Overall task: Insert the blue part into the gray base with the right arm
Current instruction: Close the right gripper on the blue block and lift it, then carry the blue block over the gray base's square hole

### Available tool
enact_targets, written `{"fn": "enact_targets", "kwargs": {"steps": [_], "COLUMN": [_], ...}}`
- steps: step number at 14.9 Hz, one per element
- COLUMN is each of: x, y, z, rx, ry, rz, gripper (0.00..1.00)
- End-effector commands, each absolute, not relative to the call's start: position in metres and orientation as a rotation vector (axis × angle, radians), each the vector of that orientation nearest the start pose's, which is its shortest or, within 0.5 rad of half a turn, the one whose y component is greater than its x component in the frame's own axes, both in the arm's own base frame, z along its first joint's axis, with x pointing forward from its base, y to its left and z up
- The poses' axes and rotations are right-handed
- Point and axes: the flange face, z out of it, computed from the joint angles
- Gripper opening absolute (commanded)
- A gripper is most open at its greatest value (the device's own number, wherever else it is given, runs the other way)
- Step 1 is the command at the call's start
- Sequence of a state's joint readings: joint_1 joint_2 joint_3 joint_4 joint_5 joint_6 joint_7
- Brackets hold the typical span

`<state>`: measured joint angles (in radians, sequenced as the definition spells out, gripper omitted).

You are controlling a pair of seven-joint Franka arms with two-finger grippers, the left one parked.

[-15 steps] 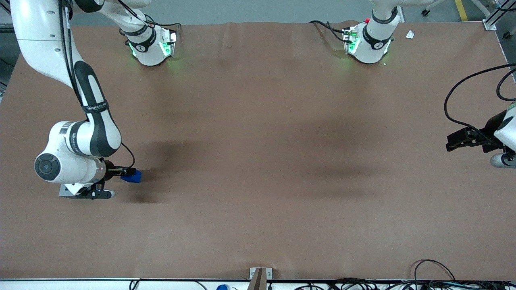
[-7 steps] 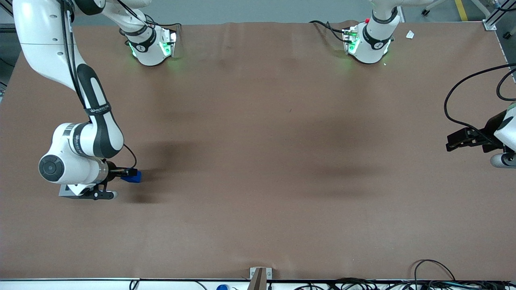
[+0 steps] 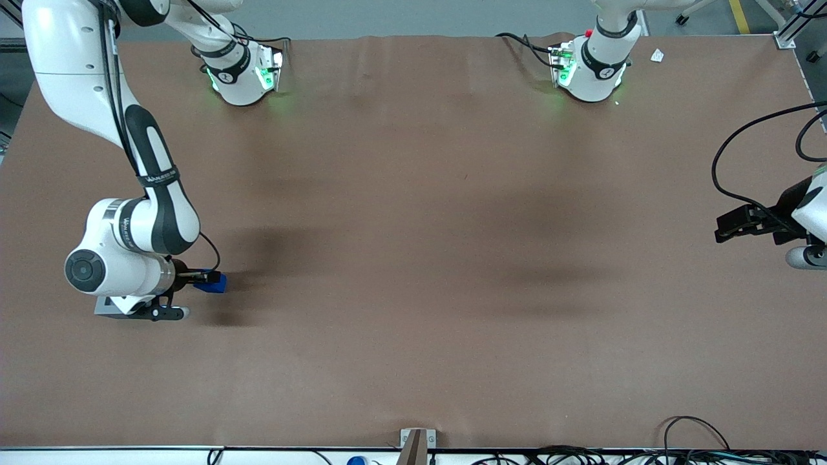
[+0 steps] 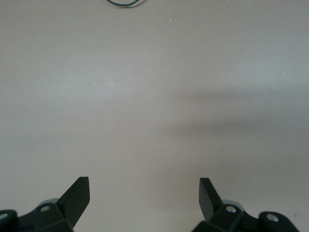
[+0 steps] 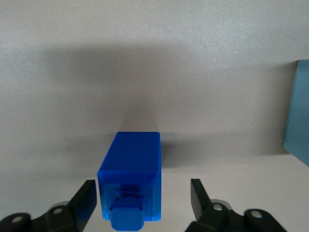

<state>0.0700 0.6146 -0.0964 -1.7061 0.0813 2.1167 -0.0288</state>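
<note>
The blue part (image 3: 216, 283) stands upright on the brown table, toward the working arm's end; its stub (image 5: 126, 217) points at the wrist camera. My right arm's gripper (image 3: 204, 278) reaches low and almost straight down over the table and stands open around the blue part (image 5: 129, 169). One fingertip (image 5: 88, 193) sits close beside the block and the other (image 5: 197, 192) stands well apart from it. The gray base (image 3: 104, 306) is mostly hidden under the right arm's wrist; a pale block edge (image 5: 298, 113) beside the blue part looks like it.
Two arm bases (image 3: 242, 74) (image 3: 591, 68) stand at the table's edge farthest from the front camera. Cables (image 3: 698, 439) and a small bracket (image 3: 417, 442) lie along the nearest edge.
The right arm's wrist has crept a little toward the blue part. The blue part has stayed in place.
</note>
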Motion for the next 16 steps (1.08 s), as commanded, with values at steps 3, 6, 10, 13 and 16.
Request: {"fn": "enact_targets", "kwargs": {"steps": [3, 6, 10, 13, 16], "x": [0.655, 0.656, 0.657, 0.66, 0.671], "y": [-0.007, -0.006, -0.01, -0.023, -0.046], "z": [0.22, 0.221, 0.224, 0.239, 0.266], "rx": [-3.1, -3.1, -3.1, -3.097, -3.077], "ry": [0.09, 0.12, 0.127, 0.216, 0.335], "rz": [0.299, 0.294, 0.297, 0.285, 0.323], "gripper": [0.62, 0.52, 0.19, 0.1, 0.06]}}
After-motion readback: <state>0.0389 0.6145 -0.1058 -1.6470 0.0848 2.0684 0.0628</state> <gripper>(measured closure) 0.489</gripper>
